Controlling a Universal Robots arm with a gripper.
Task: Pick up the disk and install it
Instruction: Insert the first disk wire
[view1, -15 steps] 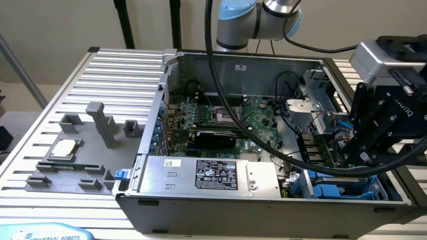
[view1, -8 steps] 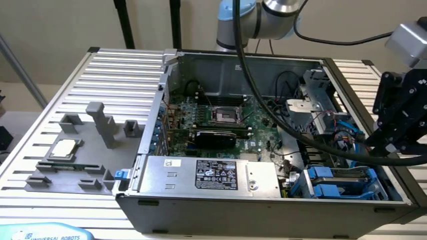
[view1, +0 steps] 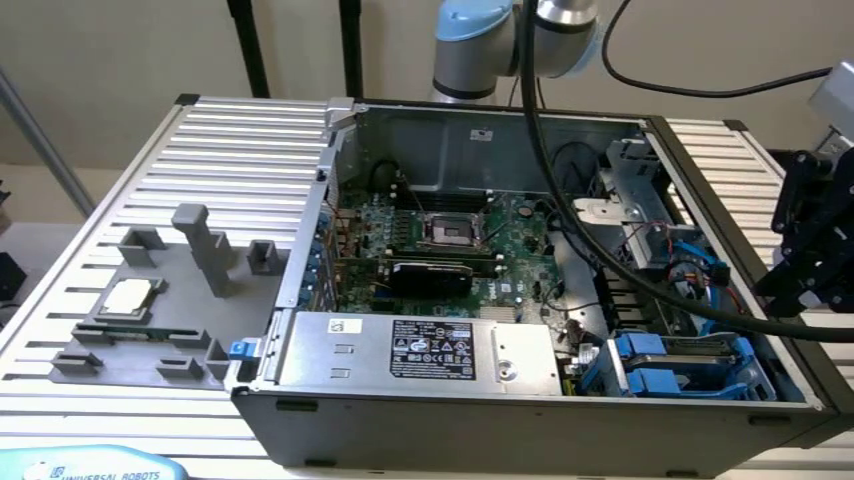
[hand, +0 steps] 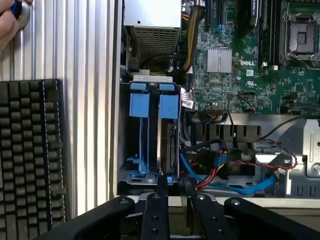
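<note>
A: Wrist view, what did we have?
B: The disk (hand: 168, 145) sat on edge in the drive bay (hand: 152, 78) of the open case (view1: 534, 410), beside 1 more blue carrier (hand: 139, 105). The gripper (hand: 175, 185) hung just outside the bay, its 2 fingers narrowly parted, gripping nothing.
A: Any writing?
B: "DELL" on the motherboard (hand: 240, 75); "UNIVERSAL ROBOTS" on a pale blue device (view1: 94, 468) in the exterior view.

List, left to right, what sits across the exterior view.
CPU chip on the grey fixture → silver box with black label → blue drive carriers → gripper
</note>
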